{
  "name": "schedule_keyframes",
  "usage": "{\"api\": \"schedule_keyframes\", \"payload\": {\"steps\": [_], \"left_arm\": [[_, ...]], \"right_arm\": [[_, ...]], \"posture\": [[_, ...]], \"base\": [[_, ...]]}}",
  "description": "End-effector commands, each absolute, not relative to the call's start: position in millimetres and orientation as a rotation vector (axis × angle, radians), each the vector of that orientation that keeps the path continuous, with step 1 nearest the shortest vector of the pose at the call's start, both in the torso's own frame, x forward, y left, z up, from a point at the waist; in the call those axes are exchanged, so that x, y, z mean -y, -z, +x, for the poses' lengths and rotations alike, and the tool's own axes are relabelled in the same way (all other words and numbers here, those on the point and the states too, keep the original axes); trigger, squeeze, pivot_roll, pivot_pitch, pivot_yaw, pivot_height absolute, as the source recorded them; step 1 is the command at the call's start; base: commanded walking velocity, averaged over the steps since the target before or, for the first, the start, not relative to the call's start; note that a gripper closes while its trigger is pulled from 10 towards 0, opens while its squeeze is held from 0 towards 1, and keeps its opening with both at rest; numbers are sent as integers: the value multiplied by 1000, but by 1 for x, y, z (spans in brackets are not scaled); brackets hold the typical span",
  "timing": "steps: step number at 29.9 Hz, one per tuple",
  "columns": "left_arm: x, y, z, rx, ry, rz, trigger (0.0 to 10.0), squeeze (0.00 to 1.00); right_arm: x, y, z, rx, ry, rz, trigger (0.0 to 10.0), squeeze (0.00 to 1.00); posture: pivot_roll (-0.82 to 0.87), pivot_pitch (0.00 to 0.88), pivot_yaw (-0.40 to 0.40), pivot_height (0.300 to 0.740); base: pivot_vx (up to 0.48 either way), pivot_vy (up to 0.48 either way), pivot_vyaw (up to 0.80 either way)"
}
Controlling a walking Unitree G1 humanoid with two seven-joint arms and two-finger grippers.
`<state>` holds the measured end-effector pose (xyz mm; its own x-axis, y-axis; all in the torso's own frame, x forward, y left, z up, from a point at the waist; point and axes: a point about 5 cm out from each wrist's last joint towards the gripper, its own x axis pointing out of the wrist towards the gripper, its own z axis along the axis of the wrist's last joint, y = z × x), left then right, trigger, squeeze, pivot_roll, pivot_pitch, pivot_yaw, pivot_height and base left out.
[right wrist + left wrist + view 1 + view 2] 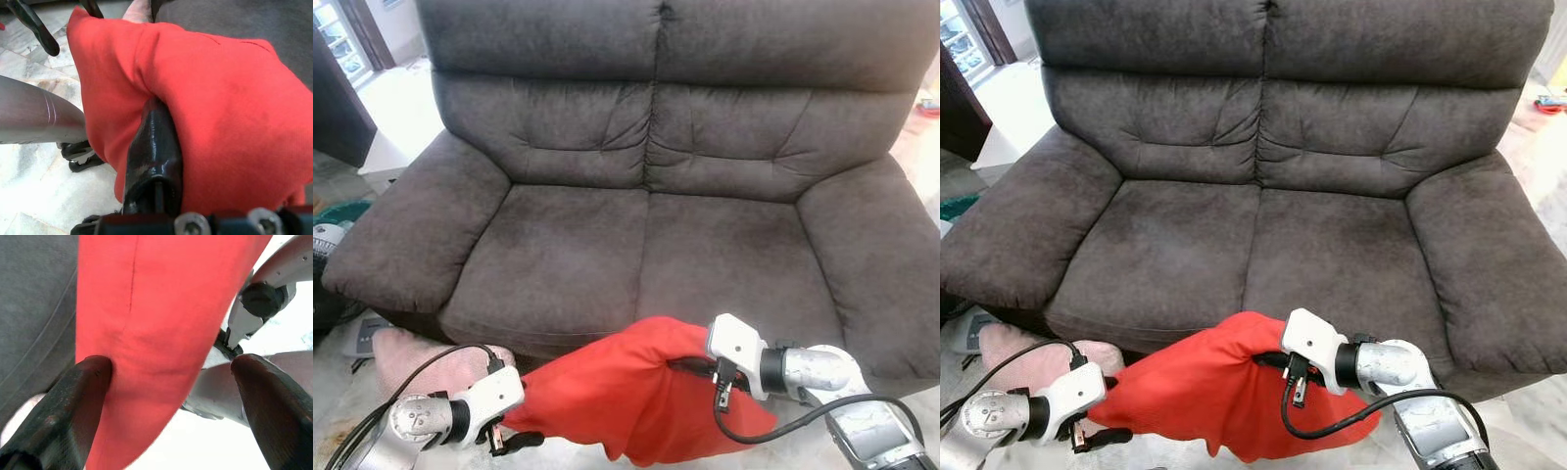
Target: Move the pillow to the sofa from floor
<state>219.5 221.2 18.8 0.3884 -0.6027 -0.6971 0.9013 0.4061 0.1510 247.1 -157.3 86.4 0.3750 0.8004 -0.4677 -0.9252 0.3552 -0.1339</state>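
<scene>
1. Nearest the camera on the left, the left gripper (514, 431) sits low by the floor, right at the left corner of the red pillow (626, 392). From its wrist cam, one black finger (73, 406) presses into the red fabric while the other stands apart with nothing against it, so the fingers are spread wide and not pinching anything.

2. Just behind that arm there's a pink cushion (421, 362) lying on the floor, tucked against the sofa's front edge, with a black cable draped over it.

3. Now the pillow itself: it's held up off the floor between the two arms, in front of the sofa (656, 196). Its top edge overlaps the front lip of the seat cushions in the head view, but it isn't resting on the seat. It sags a bit toward the left.

4. Over on the right, the right gripper (690, 364) is buried in the pillow's upper right side. Its wrist cam shows one black finger (154, 147) with red cloth bunched and folded over it, so it's clamped onto the pillow fabric. A black cable loops down under that wrist.

5. Behind everything, the dark grey two-seater sofa takes up most of the view, seats bare, with pale marble-looking floor (29, 63) under the arms.
</scene>
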Motion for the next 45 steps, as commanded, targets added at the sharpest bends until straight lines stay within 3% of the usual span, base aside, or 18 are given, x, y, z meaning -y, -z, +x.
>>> {"api": "schedule_keyframes", "payload": {"steps": [1, 8, 23, 34, 45], "left_arm": [[-226, -15, 218, -627, 1017, 588, 10000, 0], [-235, -17, 231, -562, 888, 709, 10000, 0], [-227, -4, 225, -576, 909, 579, 10000, 0], [-236, -7, 240, -493, 749, 700, 10000, 0], [-222, 6, 233, -519, 803, 611, 10000, 0]], "right_arm": [[149, -108, 251, -228, -1164, -424, 10000, 0], [150, -109, 251, -227, -1166, -426, 10000, 0], [150, -111, 252, -221, -1171, -428, 10000, 0], [151, -112, 250, -224, -1179, -426, 10000, 0], [149, -112, 250, -225, -1190, -422, 10000, 0]], "posture": [[145, 74, -5, 740], [143, 74, -6, 740], [138, 66, -9, 740], [135, 70, -12, 740], [132, 75, -15, 740]], "base": [[0, 0, 0], [0, 0, 0], [0, 0, 0], [0, 0, 0], [0, 0, 0]]}}
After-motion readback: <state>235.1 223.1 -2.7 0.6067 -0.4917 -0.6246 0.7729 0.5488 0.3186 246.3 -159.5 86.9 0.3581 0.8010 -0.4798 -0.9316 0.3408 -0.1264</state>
